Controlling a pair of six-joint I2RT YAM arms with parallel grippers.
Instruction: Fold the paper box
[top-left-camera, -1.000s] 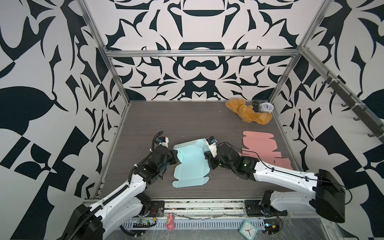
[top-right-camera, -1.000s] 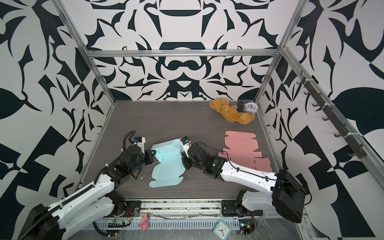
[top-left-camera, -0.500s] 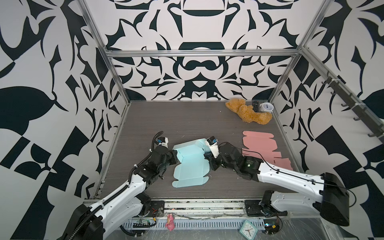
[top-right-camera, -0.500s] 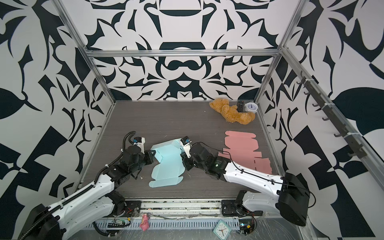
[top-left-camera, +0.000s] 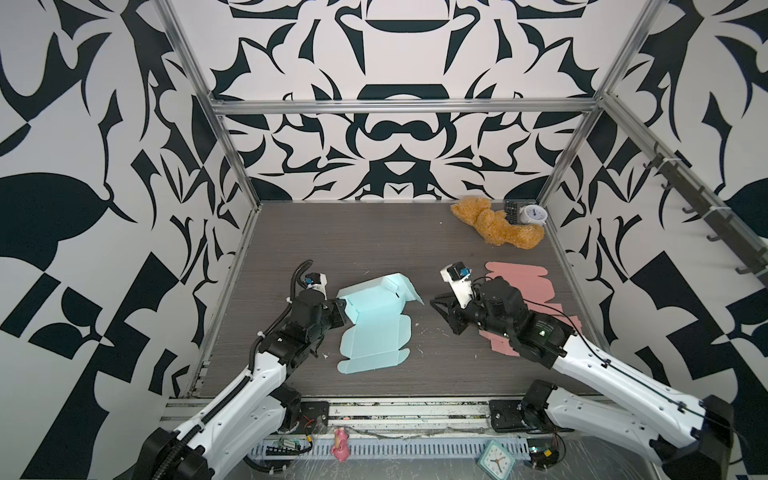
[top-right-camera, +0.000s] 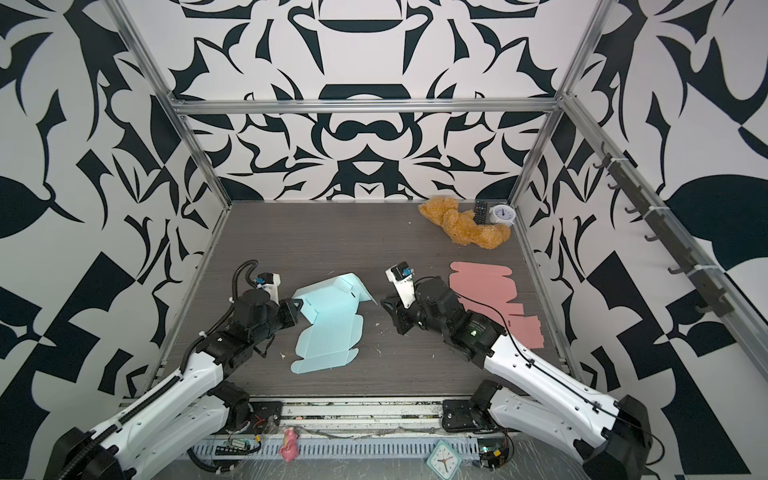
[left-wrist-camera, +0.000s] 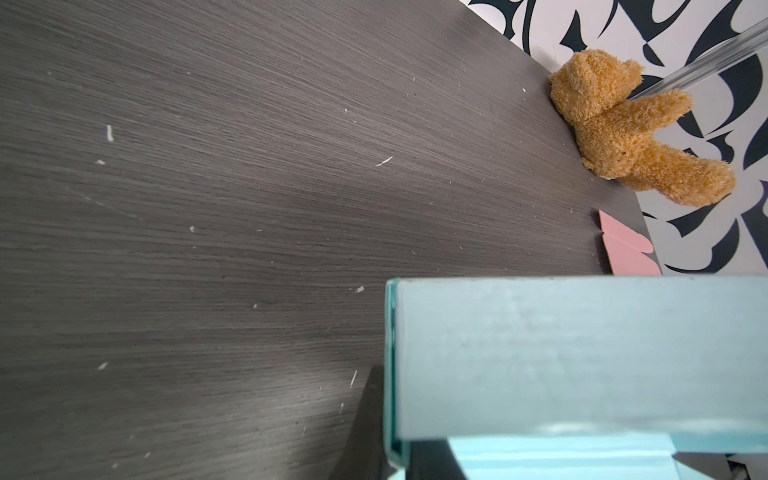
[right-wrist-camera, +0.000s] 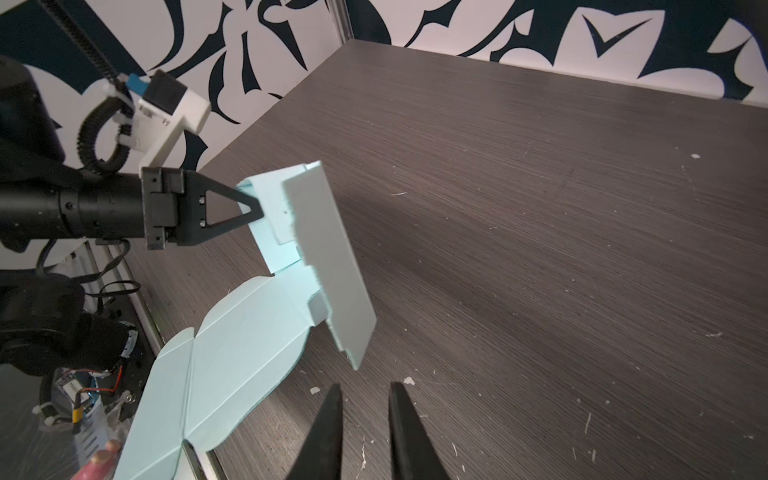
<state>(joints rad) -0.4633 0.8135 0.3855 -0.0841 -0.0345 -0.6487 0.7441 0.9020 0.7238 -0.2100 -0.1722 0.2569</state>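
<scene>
Right gripper has pulled back, a little open and empty; left gripper pinches the edge of the blue paper box.

Walls: white w/ big black abstract shapes, on 3 sides. Alu frame at corners & across back. Counter: dark grey wood grain, pale specks. Hook rail on rt wall. Even light.
</scene>
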